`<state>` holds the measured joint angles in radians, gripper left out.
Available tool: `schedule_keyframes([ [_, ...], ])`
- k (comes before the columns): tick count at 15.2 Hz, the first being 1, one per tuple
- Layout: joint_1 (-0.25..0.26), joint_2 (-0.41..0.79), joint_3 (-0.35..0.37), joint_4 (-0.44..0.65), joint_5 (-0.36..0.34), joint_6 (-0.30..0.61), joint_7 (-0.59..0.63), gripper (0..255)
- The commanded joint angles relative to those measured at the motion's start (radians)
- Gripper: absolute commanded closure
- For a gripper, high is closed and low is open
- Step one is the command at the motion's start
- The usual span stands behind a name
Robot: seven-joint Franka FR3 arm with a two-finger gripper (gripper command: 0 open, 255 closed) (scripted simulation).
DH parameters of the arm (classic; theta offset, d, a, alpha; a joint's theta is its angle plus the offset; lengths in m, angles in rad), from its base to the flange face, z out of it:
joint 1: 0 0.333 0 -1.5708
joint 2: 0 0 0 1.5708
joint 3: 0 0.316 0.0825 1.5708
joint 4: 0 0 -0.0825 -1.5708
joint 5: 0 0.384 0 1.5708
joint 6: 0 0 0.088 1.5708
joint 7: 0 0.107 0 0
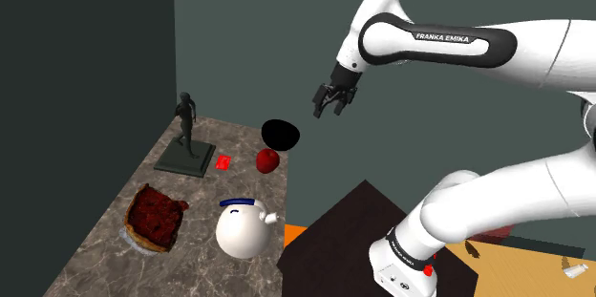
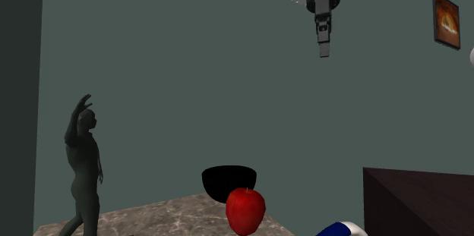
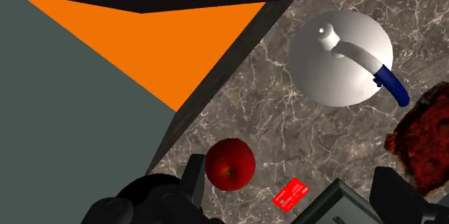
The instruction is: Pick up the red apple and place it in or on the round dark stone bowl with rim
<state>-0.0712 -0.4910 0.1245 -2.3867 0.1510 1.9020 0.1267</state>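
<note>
The red apple [image 1: 267, 160] rests on the marble counter [image 1: 105, 247], touching or nearly touching the round black bowl [image 1: 280, 134] behind it. My gripper [image 1: 332, 102] hangs open and empty, high above the counter's edge and to the shoulder view's right of the bowl. From the second exterior view the apple [image 2: 245, 209] stands in front of the bowl [image 2: 229, 179], with the gripper [image 2: 324, 45] far above. Looking down from the wrist, the apple [image 3: 230, 163] lies beside one finger [image 3: 193, 179], and the bowl [image 3: 147, 197] is partly hidden behind it.
A dark human statue [image 1: 186, 133] on a base, a small red card [image 1: 223, 162], a white round teapot [image 1: 244, 226] with a blue handle and a dark red cake [image 1: 153, 217] share the counter. A dark box [image 1: 353, 238] stands beside the counter over an orange floor.
</note>
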Motion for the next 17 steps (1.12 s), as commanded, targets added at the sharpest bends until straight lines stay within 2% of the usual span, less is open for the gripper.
schedule_keyframes([
  [1, -0.008, 0.06, 0.008, -0.012, 0.006, 0.071, 0.024, 0],
  [9, -0.038, 0.342, 0.024, 0.031, 0.01, 0.296, 0.117, 0],
  [17, -0.053, 0.646, 0.012, 0.149, 0.003, 0.468, 0.206, 0],
])
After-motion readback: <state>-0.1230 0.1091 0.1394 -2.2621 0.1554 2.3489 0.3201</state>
